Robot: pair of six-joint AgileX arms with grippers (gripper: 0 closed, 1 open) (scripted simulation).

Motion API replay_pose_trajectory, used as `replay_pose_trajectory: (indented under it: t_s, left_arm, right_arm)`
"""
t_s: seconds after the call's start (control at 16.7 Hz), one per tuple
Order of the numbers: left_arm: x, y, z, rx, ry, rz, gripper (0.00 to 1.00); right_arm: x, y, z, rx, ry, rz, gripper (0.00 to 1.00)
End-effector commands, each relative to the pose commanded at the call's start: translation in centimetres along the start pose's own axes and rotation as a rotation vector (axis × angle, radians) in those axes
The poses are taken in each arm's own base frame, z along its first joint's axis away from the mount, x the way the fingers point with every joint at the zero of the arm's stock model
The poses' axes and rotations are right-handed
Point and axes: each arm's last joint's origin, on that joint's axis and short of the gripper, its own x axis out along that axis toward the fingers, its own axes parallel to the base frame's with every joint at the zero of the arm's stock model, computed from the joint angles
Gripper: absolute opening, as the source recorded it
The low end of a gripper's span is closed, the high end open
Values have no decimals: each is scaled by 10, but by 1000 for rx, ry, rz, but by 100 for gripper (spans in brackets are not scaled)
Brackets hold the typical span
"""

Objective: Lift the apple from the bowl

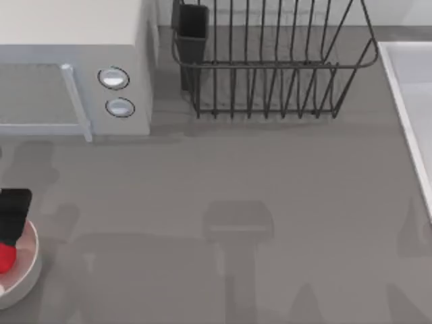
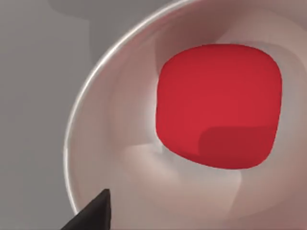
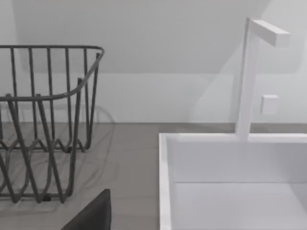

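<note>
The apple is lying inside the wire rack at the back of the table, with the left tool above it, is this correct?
Not the rack. The apple lies inside the white bowl at the table's left edge, as the left wrist view shows; the left tool is above it.

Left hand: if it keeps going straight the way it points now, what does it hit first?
Most likely the apple, which lies dead ahead in the bowl in the left wrist view. The left hand hangs over the bowl; depth is unclear.

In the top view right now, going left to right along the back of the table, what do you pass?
Microwave with its two round knobs → dark wire dish rack → white sink at the right edge.
</note>
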Motion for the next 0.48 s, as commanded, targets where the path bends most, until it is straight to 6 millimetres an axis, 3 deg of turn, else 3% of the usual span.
replay_pose_trajectory:
  t_s: [0.36, 0.48]
  left_arm:
    - [1, -1, 1, 4, 11, -1, 100]
    - [11, -1, 3, 4, 18, -2, 100]
  right_arm:
    - [0, 0, 0, 0, 0, 0, 100]
    - [0, 0, 0, 0, 0, 0, 100]
